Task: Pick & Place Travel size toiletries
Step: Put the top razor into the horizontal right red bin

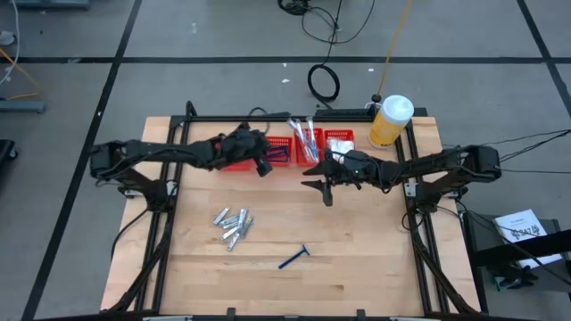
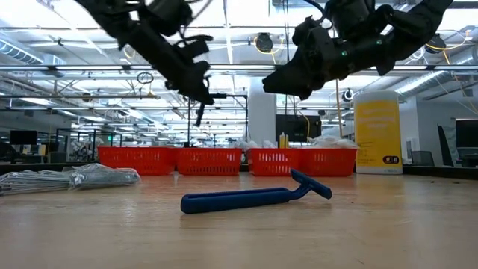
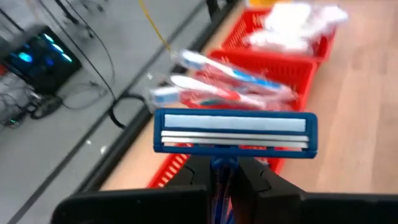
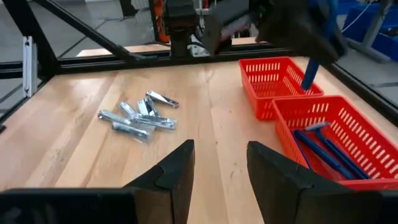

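A blue razor (image 3: 235,132) is pinched by the left gripper (image 3: 227,180) above the red baskets (image 1: 268,152) and could be dropped outside them if released early, while the right gripper (image 4: 219,163) is held spread and empty.

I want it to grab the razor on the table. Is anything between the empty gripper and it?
Nothing visible. The open right gripper hangs over bare table, the blue razor lies alone, and the silvery clippers sit off to one side.
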Available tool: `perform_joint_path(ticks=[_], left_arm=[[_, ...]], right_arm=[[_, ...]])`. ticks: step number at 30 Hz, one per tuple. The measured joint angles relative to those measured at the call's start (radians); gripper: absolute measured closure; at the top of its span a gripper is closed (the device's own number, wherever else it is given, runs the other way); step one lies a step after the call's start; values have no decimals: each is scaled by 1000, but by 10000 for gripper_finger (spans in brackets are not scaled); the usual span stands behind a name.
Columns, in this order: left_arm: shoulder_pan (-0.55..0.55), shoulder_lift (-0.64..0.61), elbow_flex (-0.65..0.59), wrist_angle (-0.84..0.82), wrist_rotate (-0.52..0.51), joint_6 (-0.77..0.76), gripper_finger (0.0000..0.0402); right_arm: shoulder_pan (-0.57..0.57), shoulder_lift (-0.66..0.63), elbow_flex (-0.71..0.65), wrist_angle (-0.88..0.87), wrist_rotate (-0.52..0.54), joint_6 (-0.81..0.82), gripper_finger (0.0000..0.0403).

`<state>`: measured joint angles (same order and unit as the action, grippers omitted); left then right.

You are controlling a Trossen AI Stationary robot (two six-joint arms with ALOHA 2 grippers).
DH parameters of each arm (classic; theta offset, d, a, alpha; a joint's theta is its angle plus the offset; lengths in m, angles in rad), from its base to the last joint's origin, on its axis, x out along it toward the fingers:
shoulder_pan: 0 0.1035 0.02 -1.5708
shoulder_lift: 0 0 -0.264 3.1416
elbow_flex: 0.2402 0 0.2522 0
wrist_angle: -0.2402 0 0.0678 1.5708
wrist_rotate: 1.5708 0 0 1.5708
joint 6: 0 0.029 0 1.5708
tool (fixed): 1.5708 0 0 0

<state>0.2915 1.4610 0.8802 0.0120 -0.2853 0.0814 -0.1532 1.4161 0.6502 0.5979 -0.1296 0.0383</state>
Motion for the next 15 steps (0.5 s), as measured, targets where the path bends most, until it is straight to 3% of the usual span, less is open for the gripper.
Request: perform_joint_path(ticks=[4, 15], left_arm=[[7, 91, 68, -89, 8, 2, 383], [8, 152, 81, -120, -38, 6, 291]], right_arm=[[0, 2, 0, 3, 1, 2, 268], [24, 2, 0, 2, -2, -1, 268]])
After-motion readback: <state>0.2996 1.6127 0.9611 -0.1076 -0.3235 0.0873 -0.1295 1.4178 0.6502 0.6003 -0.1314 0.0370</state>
